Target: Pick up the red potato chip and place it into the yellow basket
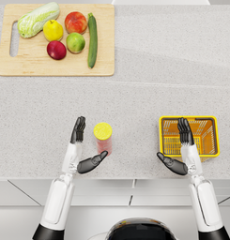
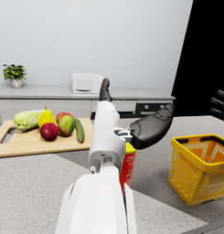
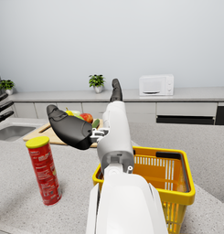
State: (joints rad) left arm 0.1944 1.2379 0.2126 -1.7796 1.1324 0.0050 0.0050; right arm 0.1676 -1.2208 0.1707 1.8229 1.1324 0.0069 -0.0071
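The red potato chip can [image 1: 103,138] with a yellow lid stands upright on the grey counter, also seen in the left wrist view [image 2: 127,168] and the right wrist view [image 3: 44,170]. My left hand [image 1: 78,150] is open just left of it, fingers [image 1: 79,129] straight and thumb [image 2: 152,128] reaching toward the can's base; no grip shows. The yellow basket [image 1: 216,137] sits to the right with nothing in it. My right hand [image 1: 187,151] is open over the basket's left half, holding nothing, thumb [image 3: 70,128] pointing toward the can.
A wooden cutting board [image 1: 55,66] at the back left carries a cabbage [image 1: 37,18], several fruits and a cucumber [image 1: 92,40]. The counter's front edge [image 1: 135,178] runs just behind my wrists.
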